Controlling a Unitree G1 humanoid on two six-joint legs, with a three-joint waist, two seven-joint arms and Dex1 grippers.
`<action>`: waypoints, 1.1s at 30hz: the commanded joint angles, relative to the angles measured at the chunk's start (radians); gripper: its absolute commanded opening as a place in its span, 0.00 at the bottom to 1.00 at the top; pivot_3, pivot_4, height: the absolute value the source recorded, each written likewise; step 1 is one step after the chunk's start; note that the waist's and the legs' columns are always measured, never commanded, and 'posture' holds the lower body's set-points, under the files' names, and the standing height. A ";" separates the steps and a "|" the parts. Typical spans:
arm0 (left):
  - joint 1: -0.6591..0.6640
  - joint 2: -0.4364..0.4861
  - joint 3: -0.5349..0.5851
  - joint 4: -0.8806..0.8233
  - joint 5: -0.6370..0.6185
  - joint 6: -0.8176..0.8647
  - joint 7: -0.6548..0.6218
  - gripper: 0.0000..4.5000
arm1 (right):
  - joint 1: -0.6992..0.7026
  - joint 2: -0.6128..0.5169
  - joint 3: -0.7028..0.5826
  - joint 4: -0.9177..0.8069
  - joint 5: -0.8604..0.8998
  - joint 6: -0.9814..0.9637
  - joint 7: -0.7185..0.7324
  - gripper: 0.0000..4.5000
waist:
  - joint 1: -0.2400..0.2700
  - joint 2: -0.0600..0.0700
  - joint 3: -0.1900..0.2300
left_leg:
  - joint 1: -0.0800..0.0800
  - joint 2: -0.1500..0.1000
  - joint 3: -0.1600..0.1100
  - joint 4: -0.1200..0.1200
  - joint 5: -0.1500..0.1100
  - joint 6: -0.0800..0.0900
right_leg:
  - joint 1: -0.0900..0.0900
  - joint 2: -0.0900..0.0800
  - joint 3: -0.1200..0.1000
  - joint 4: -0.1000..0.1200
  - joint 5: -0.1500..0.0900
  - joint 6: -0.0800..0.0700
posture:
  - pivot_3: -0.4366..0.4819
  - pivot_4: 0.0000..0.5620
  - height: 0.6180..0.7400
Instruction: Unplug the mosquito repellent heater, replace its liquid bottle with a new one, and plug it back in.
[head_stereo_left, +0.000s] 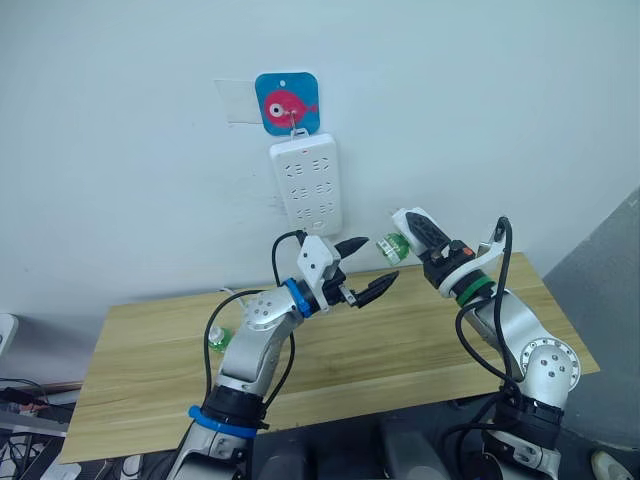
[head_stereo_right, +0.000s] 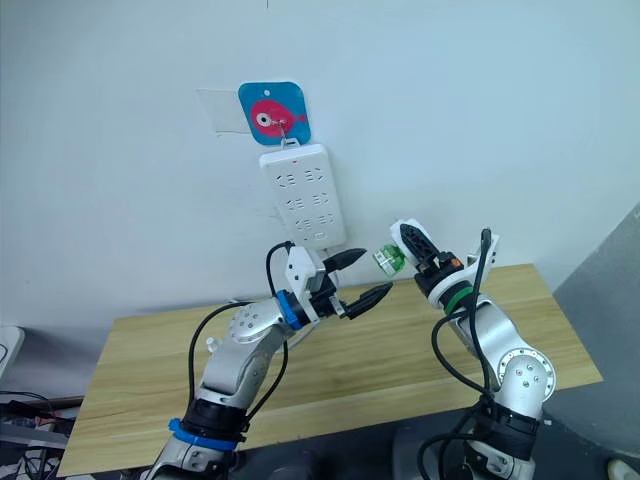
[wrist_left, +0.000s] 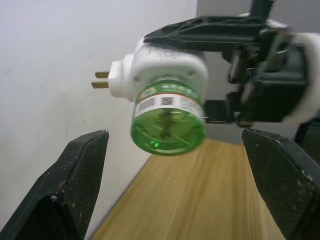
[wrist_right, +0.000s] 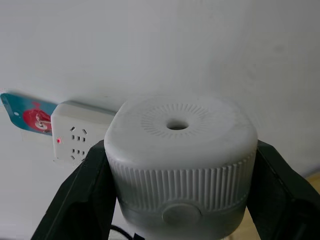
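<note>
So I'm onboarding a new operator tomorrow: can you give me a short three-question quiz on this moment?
1. True or false: the mosquito repellent heater is plugged into the power strip.
2. Which gripper holds the heater? A) left gripper B) right gripper
3. Fill in: the bottle in the heater holds ____ liquid.

Key:
1. False. Its prongs are bare and it is held away from the wall.
2. B. The right gripper's fingers clamp the heater's sides; the left gripper is open, short of the bottle.
3. Green.

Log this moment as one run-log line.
heater: unplugged, bottle attached | right gripper: shut on heater | left gripper: open, facing bottle | strip: on wall
</note>
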 joint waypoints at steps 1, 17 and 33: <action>-0.039 -0.024 -0.001 0.023 0.009 -0.059 0.022 0.99 | 0.006 -0.019 0.038 -0.056 0.064 -0.038 -0.022 0.67 | 0.000 0.000 0.000 | 0.000 0.000 0.000 0.000 0.000 0.000 | 0.000 0.000 0.000 0.000 0.000 0.000 | 0.29 0.25 1.00; -0.049 -0.055 -0.020 0.061 0.012 -0.085 0.040 0.65 | 0.040 -0.110 0.133 -0.047 0.129 -0.133 -0.016 0.67 | 0.000 0.000 0.000 | 0.000 0.001 0.000 0.001 0.000 0.000 | 0.000 0.005 0.001 0.000 0.000 0.000 | 0.28 0.25 1.00; -0.058 0.012 -0.026 0.054 0.000 -0.086 -0.033 0.50 | 0.043 -0.259 0.166 -0.008 0.239 -0.094 0.018 0.99 | 0.000 0.000 0.000 | 0.000 0.002 0.000 0.001 0.000 0.000 | 0.000 0.007 0.001 0.000 0.000 0.000 | 0.28 0.26 1.00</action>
